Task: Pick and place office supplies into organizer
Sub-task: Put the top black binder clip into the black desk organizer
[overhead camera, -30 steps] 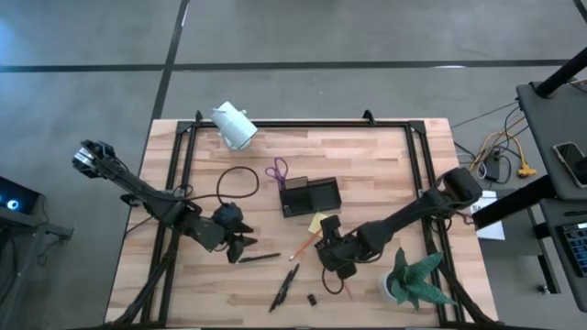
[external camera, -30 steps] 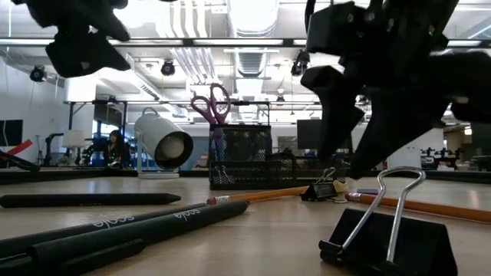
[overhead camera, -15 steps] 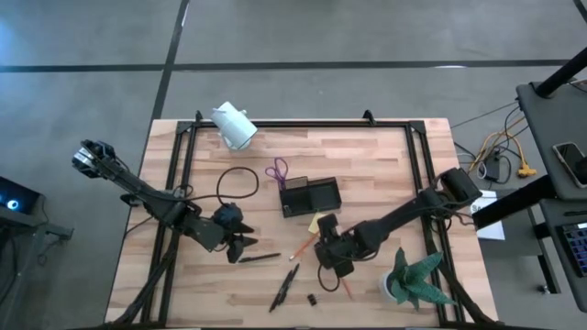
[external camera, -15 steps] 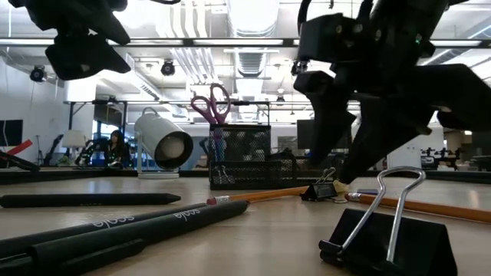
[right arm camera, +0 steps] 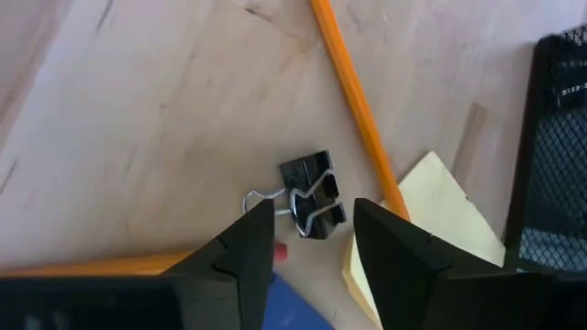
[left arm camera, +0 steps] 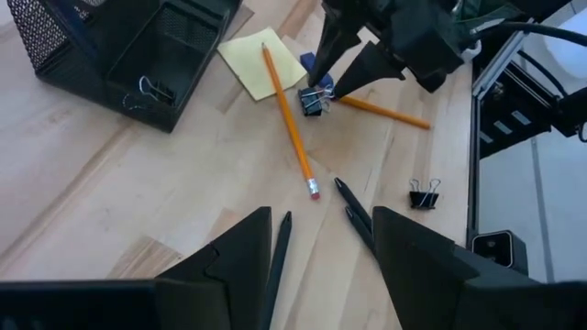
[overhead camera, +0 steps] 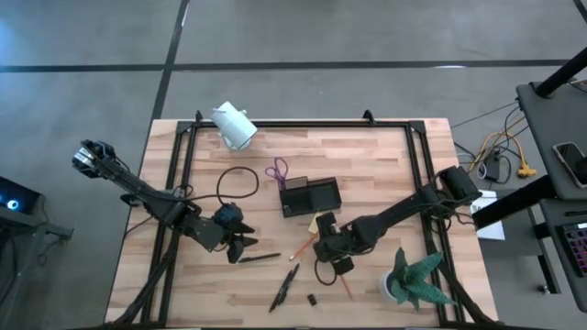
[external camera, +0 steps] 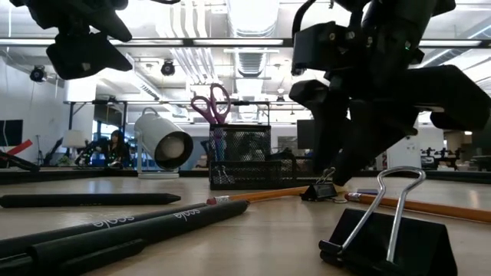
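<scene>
The left end effector (overhead camera: 246,246) hovers with fingers parted and empty, a black pen (overhead camera: 260,258) just beyond its tips on the table (overhead camera: 385,156). Farther right, an orange pencil (left arm camera: 289,122) lies across the yellow sticky-note pad (left arm camera: 257,64). The right end effector (right arm camera: 310,240) points down at a small black binder clip (right arm camera: 310,206) (its wire handles lie between the fingers), which are partly open, not gripping it. The organizer (overhead camera: 310,196) sits beyond that end effector, purple-handled scissors (overhead camera: 277,172) standing inside.

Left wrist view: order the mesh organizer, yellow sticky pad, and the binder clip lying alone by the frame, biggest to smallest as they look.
1. Mesh organizer
2. Yellow sticky pad
3. Lone binder clip
</scene>
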Robot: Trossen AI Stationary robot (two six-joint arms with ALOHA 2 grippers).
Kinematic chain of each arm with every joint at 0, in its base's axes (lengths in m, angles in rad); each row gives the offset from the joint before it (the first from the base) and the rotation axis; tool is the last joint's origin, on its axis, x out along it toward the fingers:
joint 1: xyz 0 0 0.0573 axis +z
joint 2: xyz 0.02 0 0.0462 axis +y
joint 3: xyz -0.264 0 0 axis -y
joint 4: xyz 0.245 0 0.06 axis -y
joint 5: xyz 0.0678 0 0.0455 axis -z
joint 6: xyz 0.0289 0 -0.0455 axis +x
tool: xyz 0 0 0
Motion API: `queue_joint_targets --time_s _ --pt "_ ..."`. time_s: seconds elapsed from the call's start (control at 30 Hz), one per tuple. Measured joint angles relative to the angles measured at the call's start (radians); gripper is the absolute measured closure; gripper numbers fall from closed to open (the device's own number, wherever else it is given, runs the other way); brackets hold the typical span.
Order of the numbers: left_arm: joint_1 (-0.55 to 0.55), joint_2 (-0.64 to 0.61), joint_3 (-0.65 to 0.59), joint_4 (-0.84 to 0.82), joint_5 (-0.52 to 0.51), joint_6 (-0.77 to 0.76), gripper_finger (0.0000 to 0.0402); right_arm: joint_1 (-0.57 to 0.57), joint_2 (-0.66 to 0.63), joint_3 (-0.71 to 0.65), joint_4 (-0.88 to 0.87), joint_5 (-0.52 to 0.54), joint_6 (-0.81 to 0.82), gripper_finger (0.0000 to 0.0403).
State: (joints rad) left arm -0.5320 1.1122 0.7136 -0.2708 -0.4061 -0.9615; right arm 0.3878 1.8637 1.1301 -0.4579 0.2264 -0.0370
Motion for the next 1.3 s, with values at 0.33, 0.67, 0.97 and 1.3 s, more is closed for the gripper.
queue_joint_targets --time_s 0.33,0.67,0.97,1.3 --pt "0.0 0.0 0.0 0.0 -0.001 0.0 0.0228 0.0 0.0 -0.003 0.006 0.0 -0.015 0.0319" --pt "0.0 0.0 0.0 0.0 -0.022 0.0 0.0228 -0.002 0.0 -0.018 0.028 0.001 -0.019 0.0369" --pt "0.0 0.0 0.0 0.0 -0.022 0.0 0.0228 -0.014 0.0 -0.024 0.028 0.001 -0.015 0.0375" --pt "0.001 0.0 0.0 0.0 -0.023 0.0 0.0228 -0.044 -0.004 0.051 0.019 0.008 0.094 0.0377"
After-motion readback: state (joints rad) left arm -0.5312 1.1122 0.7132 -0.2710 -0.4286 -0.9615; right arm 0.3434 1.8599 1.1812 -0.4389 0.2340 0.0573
